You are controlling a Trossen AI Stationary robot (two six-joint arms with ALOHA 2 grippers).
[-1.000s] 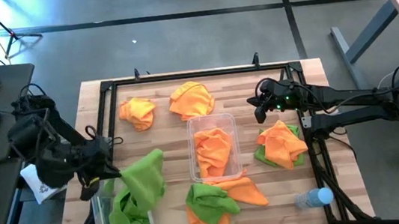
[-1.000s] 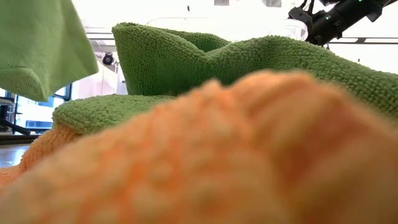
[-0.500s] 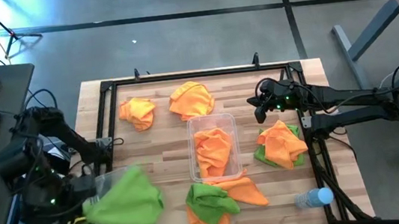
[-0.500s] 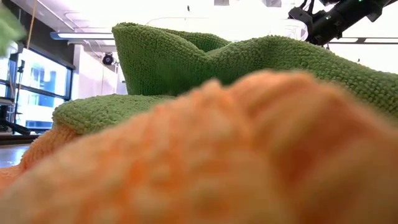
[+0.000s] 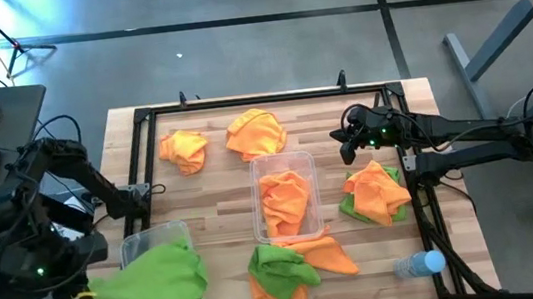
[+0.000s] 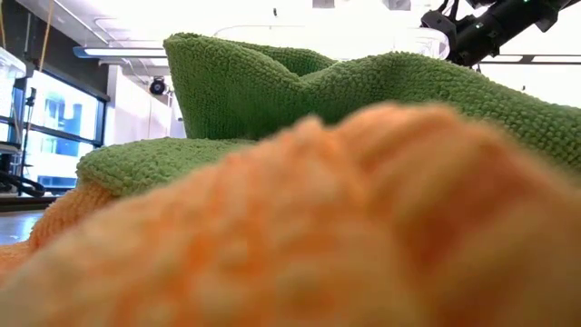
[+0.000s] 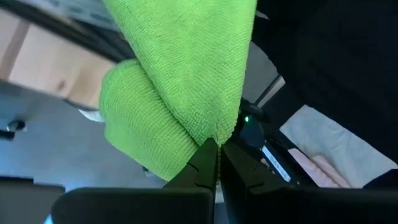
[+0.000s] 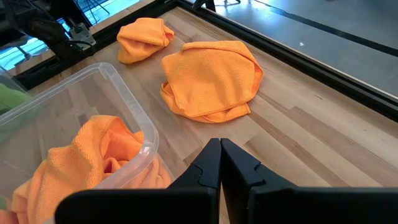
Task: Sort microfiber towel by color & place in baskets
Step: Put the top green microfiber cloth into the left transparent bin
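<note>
Wooden bench [image 5: 223, 210] has a clear bin [image 5: 286, 196] in the middle holding orange cloths [image 5: 286, 203]. Left end effector [image 7: 217, 151] is clamped on a green towel [image 5: 156, 281] draped over the other bin [image 5: 143, 242] at the bench's left edge. Right end effector [image 5: 343, 143] hangs pinched together, holding nothing, above the bench's right side.

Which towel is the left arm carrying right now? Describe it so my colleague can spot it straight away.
Find the clear bin at the table's front left corner, the one with green inside. The green towel draped over it and trailing past the table's left edge is the one, pinched by the shut left gripper. Every other green towel lies in that bin or among orange ones.
</note>
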